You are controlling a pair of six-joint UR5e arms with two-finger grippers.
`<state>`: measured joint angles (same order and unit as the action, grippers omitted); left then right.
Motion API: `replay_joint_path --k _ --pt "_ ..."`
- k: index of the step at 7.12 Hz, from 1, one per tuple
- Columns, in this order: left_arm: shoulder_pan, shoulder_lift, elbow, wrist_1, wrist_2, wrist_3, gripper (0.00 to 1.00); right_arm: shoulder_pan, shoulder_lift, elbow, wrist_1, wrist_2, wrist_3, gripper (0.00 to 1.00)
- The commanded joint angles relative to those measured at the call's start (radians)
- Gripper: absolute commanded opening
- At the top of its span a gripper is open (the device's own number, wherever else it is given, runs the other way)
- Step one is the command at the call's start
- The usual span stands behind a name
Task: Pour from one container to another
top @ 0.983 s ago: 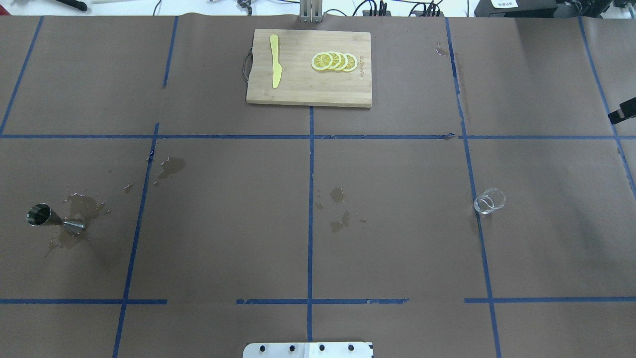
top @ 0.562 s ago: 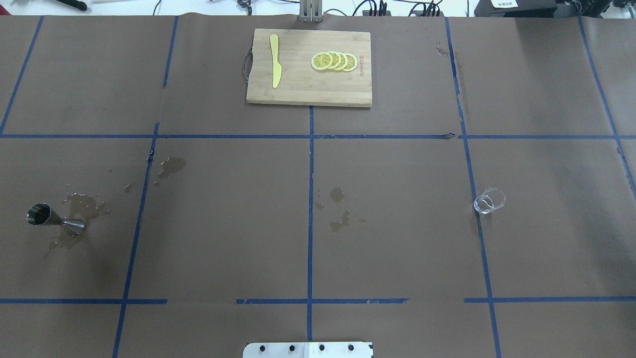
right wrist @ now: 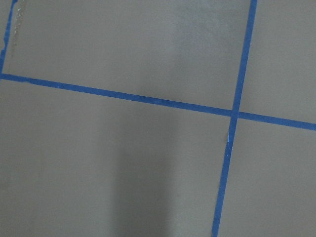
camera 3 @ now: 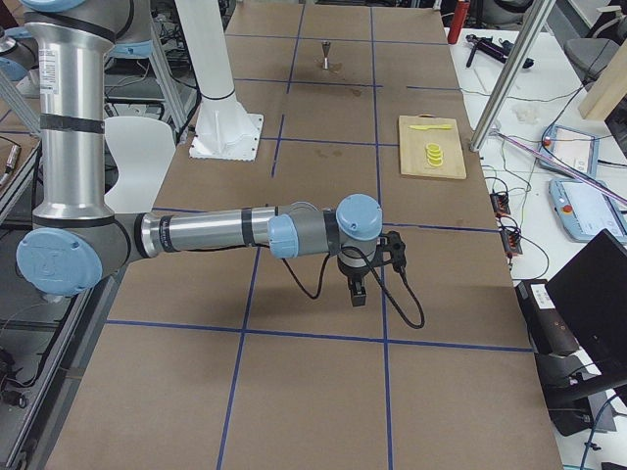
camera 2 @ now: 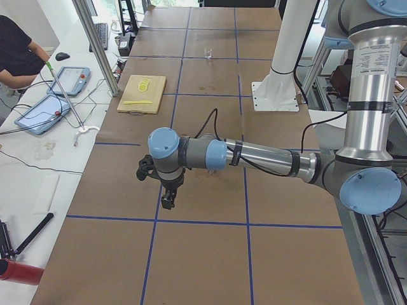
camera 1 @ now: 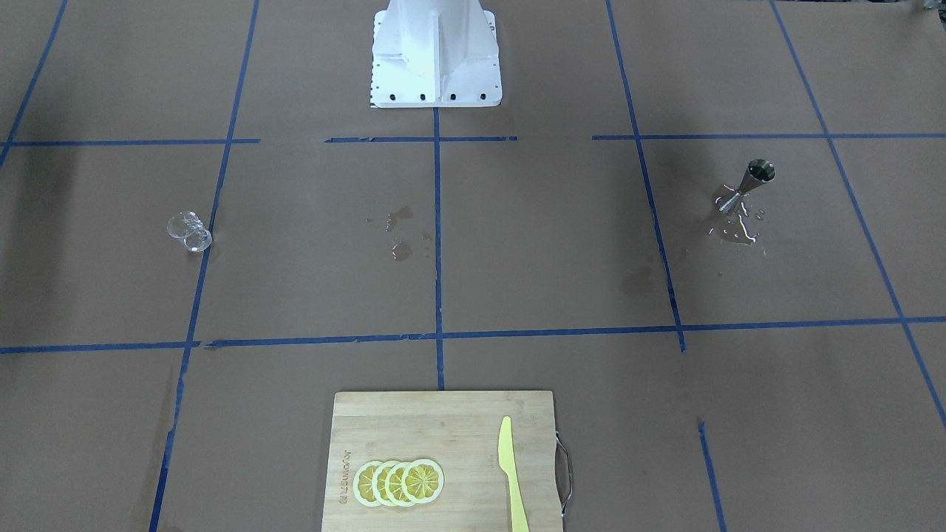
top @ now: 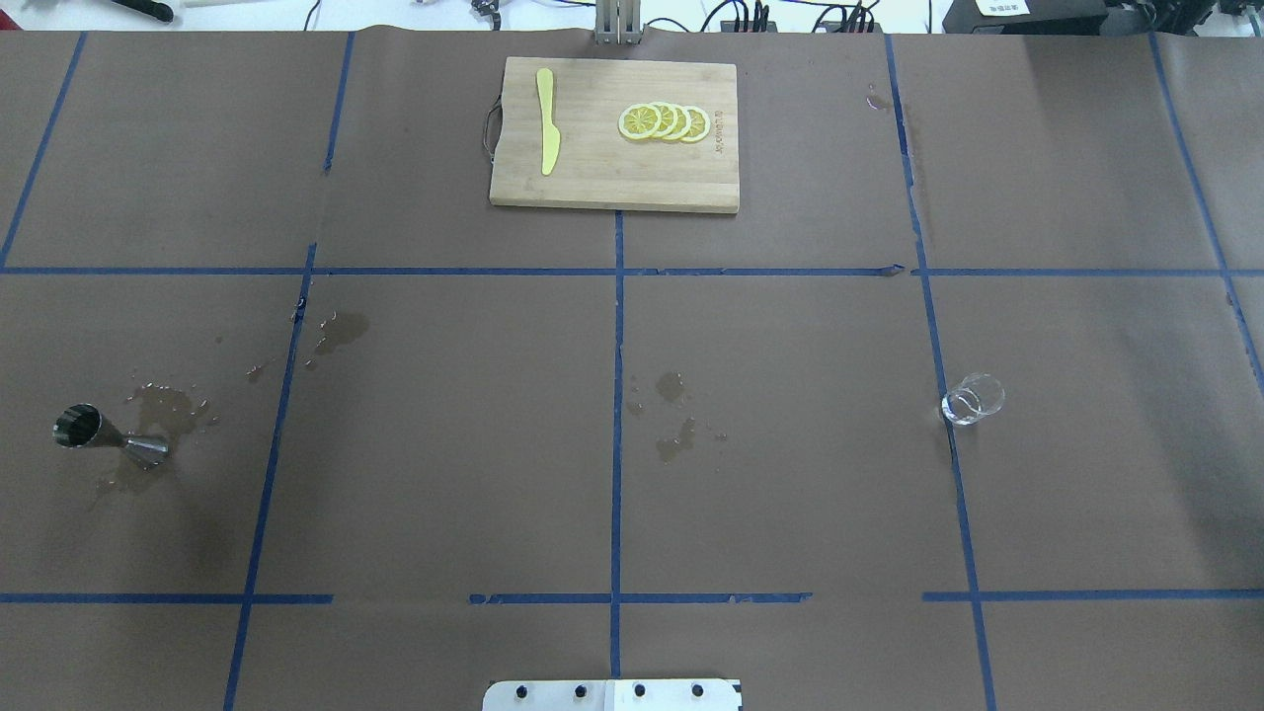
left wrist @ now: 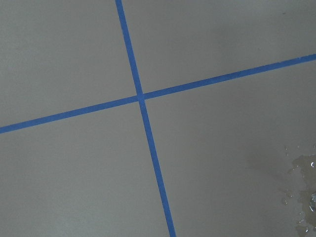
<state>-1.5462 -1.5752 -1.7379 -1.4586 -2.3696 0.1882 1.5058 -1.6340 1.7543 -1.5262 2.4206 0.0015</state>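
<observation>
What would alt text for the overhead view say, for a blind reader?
A brown table gridded with blue tape holds a small steel jigger far left amid wet spill patches and a clear glass cup far right. At the far edge, a cutting board carries lemon slices and a yellow knife.

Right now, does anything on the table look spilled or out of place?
Yes, liquid is spilled. A wet patch with droplets lies around the steel jigger, smaller splashes sit by a tape line, and a third stain marks the middle of the table. The glass cup stands far off at the opposite end.
</observation>
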Motion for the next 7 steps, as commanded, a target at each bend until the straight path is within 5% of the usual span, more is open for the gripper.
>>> replay_joint_path --k 1,7 --pt "-0.002 0.000 -0.003 0.003 0.003 0.001 1.00 -0.001 -0.003 -0.005 0.003 -0.008 0.003 1.00" --pt "-0.003 0.023 -0.020 -0.003 0.004 -0.004 1.00 -0.006 0.003 -0.006 -0.003 -0.006 0.002 1.00"
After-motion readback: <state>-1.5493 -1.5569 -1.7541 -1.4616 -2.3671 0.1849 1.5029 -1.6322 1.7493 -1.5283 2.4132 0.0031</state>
